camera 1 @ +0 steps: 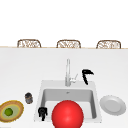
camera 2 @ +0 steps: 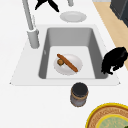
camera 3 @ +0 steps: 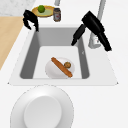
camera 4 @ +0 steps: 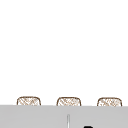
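Observation:
My left hand [camera 1: 42,112] hovers over the front left corner of the sink [camera 1: 41,100], fingers curled and holding nothing; it is also in the left side view [camera 2: 113,60] and the right side view [camera 3: 31,18]. My right hand [camera 1: 86,75] floats open beside the faucet [camera 1: 67,72] at the sink's back right, fingers straight and pointing down toward the basin [camera 3: 93,26]. In the basin lies a white plate [camera 2: 75,61] with a long brown stick of food [camera 2: 67,62] and a small brown ball [camera 2: 60,62]. A big red ball [camera 1: 67,115] covers the sink's front.
A dark jar [camera 1: 28,97] and a yellow bowl [camera 1: 17,110] with a lime [camera 1: 9,111] stand left of the sink. An empty white plate [camera 1: 113,104] sits on the right. Three wicker chair backs [camera 1: 68,44] line the counter's far edge.

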`<act>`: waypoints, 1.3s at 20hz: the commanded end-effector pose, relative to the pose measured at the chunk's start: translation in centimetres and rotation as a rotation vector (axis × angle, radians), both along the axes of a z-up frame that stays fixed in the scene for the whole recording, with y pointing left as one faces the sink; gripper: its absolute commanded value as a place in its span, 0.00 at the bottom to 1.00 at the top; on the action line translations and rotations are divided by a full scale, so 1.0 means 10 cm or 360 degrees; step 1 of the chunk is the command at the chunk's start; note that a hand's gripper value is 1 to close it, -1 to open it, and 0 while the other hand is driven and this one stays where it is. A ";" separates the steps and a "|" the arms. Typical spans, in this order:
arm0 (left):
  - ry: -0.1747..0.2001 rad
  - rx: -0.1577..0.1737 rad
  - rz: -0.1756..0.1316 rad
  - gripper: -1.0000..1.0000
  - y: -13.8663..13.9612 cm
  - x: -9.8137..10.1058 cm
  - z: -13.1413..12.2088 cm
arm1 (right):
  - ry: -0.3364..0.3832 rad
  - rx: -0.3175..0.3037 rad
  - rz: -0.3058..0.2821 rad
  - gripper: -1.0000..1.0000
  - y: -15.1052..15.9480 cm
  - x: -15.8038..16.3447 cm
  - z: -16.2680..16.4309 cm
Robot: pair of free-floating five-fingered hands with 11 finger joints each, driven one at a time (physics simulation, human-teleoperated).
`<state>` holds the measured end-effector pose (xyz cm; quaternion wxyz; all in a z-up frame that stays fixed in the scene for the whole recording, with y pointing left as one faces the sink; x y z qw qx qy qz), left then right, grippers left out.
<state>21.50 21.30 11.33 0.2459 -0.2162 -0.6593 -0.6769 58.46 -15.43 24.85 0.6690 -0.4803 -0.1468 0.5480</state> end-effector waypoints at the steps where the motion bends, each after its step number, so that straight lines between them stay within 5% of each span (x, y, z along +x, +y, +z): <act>1: 0.0000 0.0000 0.0000 0.50 0.00 0.00 0.00 | 0.0000 0.0086 0.0144 0.00 -0.04 -0.11 -0.04; 12: 0.0000 0.0000 0.0000 0.50 0.00 0.00 0.00 | 0.0017 0.0275 0.0395 0.00 -0.18 -0.43 -0.12; 26: 0.0000 0.0000 0.0000 0.50 0.00 0.00 0.00 | 0.0029 0.0563 0.0798 0.00 -0.22 -0.68 -0.75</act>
